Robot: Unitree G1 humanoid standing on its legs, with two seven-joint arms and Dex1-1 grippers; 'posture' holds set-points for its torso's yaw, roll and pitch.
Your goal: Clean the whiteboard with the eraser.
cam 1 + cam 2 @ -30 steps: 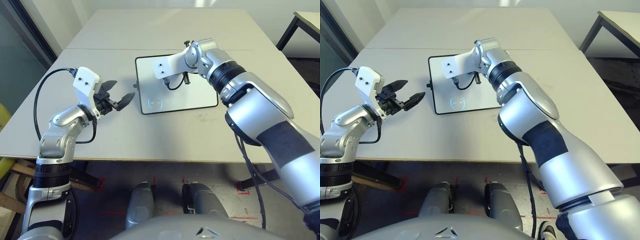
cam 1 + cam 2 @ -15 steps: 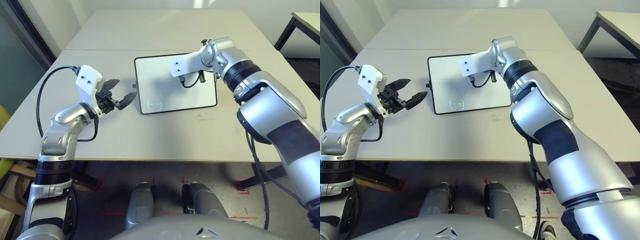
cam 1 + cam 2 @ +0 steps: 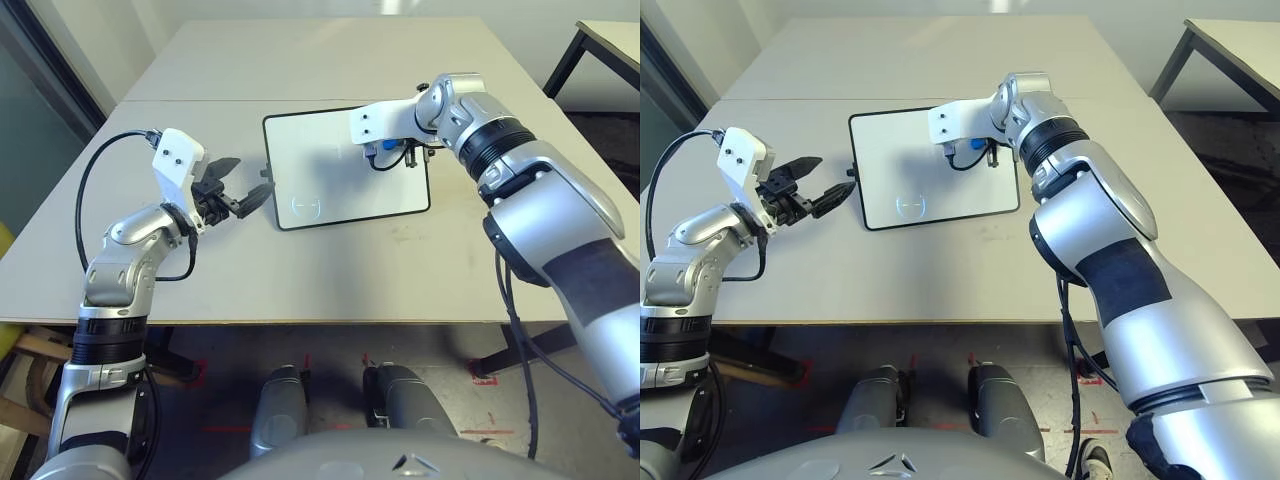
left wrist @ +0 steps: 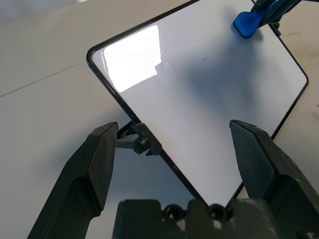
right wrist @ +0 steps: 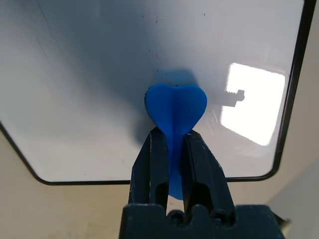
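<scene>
R hand [image 5: 174,133] moved rt w/ blue, heart-ended eraser [image 5: 175,105].

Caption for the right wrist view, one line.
Black two-fingered right gripper shut on the blue bone-shaped eraser, over the white, black-framed whiteboard.

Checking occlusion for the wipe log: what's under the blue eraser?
Whiteboard surface lies beyond the blue eraser, with a shadow beside it. The patch directly beneath is covered, so any marks or contact there can't be seen.

open passage across bare tabletop [image 3: 300,280] on near side of whiteboard [image 3: 330,200], side knob [image 4: 142,142] jutting toward left gripper [image 4: 174,149], far-right board area blocked by right arm [image 3: 510,150]
</scene>
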